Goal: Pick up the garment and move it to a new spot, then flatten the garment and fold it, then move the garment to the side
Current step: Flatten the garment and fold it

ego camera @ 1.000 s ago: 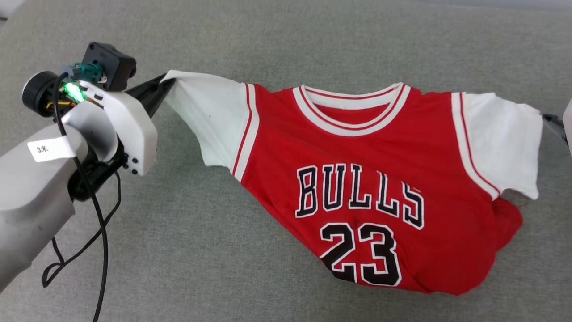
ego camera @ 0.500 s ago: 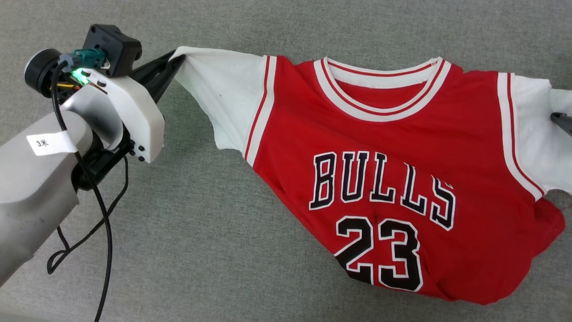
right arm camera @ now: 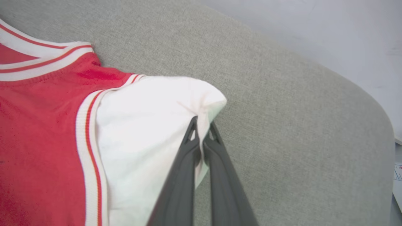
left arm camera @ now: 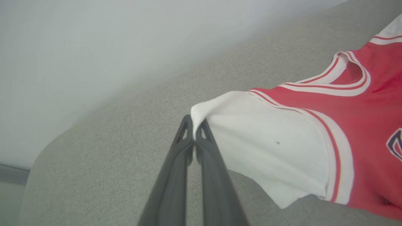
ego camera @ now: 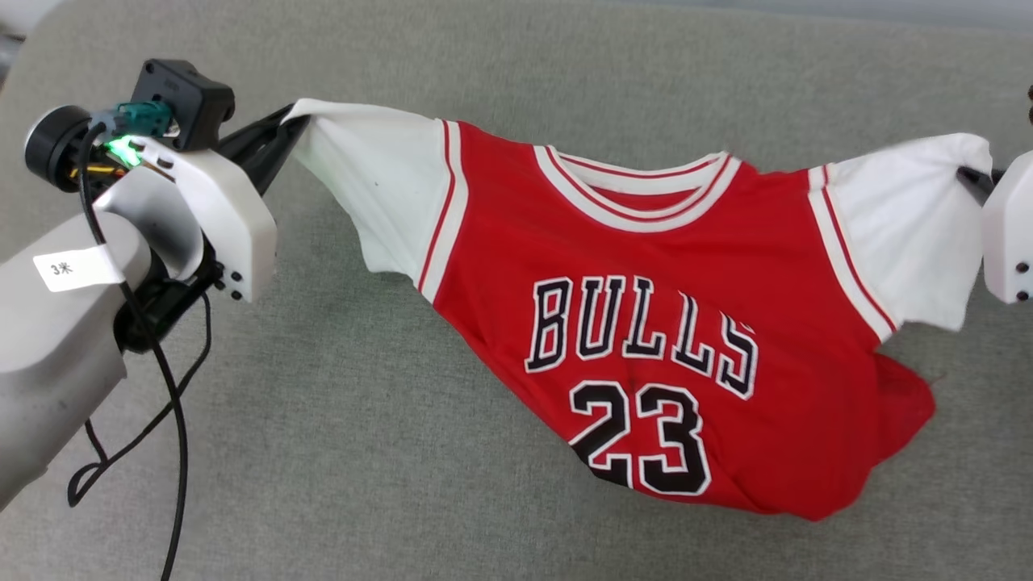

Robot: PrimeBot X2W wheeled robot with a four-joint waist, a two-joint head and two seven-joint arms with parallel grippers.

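The garment (ego camera: 646, 323), a red jersey with white sleeves and a black "BULLS 23" print, hangs stretched between my two grippers above the grey fabric surface (ego camera: 363, 452). My left gripper (ego camera: 290, 125) is shut on the tip of the garment's left sleeve (left arm camera: 267, 141); the left wrist view shows its dark fingers (left arm camera: 182, 157) pinching the white cloth. At the right edge my right gripper (ego camera: 968, 173) is shut on the other sleeve (right arm camera: 150, 125), a fold of it caught between the tips. The garment's lower hem sags toward the surface.
A black cable (ego camera: 173, 420) hangs from my left arm (ego camera: 56, 323) and loops over the surface. The grey surface curves off at its far edge (left arm camera: 103, 106), with a pale wall (left arm camera: 94, 40) behind. Open fabric lies in front and to the left.
My right gripper has closed on the right sleeve, so the garment now hangs between both grippers. The camera view shifted too.
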